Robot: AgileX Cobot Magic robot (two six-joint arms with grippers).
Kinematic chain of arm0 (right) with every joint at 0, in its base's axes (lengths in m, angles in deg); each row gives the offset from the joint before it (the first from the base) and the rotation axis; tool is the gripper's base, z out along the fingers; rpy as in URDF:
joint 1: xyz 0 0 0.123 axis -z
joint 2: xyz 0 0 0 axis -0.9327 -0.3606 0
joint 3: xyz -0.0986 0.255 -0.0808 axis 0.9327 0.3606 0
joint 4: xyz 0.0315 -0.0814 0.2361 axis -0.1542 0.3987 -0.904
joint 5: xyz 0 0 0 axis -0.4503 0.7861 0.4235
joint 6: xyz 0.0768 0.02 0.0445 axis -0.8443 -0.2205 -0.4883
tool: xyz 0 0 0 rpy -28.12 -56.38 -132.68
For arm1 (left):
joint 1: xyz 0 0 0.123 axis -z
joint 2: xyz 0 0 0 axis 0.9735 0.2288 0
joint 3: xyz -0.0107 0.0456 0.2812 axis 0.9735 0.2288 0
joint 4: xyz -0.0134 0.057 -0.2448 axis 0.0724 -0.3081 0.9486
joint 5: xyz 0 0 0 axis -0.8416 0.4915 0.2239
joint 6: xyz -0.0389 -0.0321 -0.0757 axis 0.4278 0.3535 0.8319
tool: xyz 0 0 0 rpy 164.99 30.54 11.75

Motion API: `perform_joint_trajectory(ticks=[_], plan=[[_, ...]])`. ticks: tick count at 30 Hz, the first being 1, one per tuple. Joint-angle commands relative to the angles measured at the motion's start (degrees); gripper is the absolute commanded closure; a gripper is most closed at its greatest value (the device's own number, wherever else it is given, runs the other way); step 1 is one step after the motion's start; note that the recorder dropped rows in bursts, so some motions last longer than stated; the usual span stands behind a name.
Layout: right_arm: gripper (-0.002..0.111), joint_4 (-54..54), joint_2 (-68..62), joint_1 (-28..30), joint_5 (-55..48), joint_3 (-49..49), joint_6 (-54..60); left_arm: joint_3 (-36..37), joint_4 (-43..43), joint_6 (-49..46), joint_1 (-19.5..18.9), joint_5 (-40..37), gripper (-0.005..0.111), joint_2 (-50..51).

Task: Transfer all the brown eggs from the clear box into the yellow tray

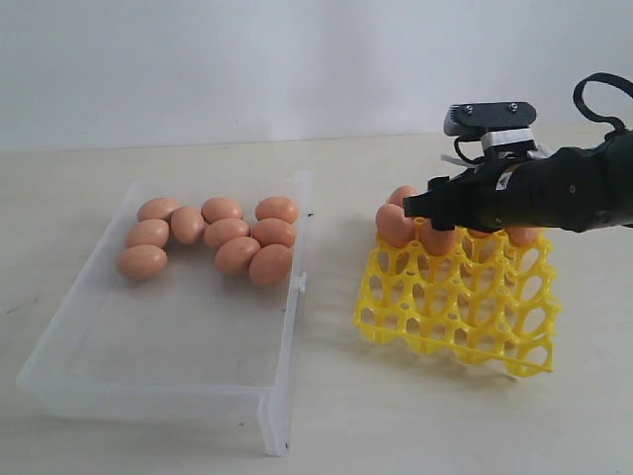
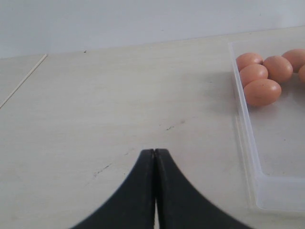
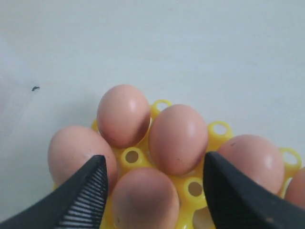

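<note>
- The right gripper (image 3: 153, 162) hangs over the far left corner of the yellow tray (image 1: 455, 317), its jaws spread wide and holding nothing. One brown egg (image 3: 143, 200) sits in a cup between them.
- In the right wrist view there is a gap on each side of that egg, so it appears to rest on the tray alone. Whether the ribbed finger (image 3: 88, 191) brushes the neighbouring egg (image 3: 76, 155) beside it cannot be told.
- About six eggs fill cups along the tray's far side, packed close together. The near rows of cups are bare.
- The step in hand looks to be the release and withdrawal. It is best done by rising straight up with the jaws kept at this width, since any sideways drift would push a finger into the eggs on either side.
- Roughly ten brown eggs (image 1: 226, 233) lie clustered at the far end of the clear box (image 1: 178, 336), many of them touching. The task is judged less than half done.
- For the next pick, an egg on the edge of that cluster is the safer choice, as the fingers can straddle it without knocking the others. A smooth oval shell is likely to slip under a skewed grip, so the closing should be centred and gentle.
- The left gripper (image 2: 155, 157) is closed on nothing over the bare table (image 2: 95, 95), just beside the box's outer wall and apart from the eggs.
</note>
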Motion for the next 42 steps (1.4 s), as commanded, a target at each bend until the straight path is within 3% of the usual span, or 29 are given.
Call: perform_joint_trajectory(ticks=[1, 18, 20, 22, 26, 30, 34, 42], plan=[[0.05, 0.05, 0.64, 0.13, -0.23, 0.23, -0.68, -0.23, 0.39, 0.12, 0.34, 0.04, 0.107, -0.32], [0.057, 0.05, 13.24, -0.25, -8.54, 0.23, -0.68, -0.23, 0.39, 0.12, 0.34, 0.04, 0.107, -0.32], [0.062, 0.05, 15.04, -0.25, -10.08, 0.23, -0.68, -0.23, 0.39, 0.12, 0.34, 0.04, 0.107, -0.32], [0.075, 0.45, 17.19, -0.25, -11.7, 0.23, -0.15, -0.23, 0.39, 0.12, 0.34, 0.04, 0.107, -0.32], [0.107, 0.6, 21.6, -0.25, -13.49, 0.23, 2.54, -0.23, 0.39, 0.12, 0.34, 0.04, 0.107, -0.32], [0.108, 0.5, 31.36, -0.25, -13.56, 0.83, 5.58, -0.23, 0.39, 0.12, 0.34, 0.04, 0.107, -0.32], [0.108, -0.06, 41.24, -0.25, -4.85, 8.3, 5.56, -0.23, 0.39, 0.12, 0.34, 0.04, 0.107, -0.32], [0.108, -0.06, 46.27, -0.25, -12.58, 10.22, 5.56, -0.23, 0.39, 0.12, 0.34, -0.07, 0.107, -0.32]])
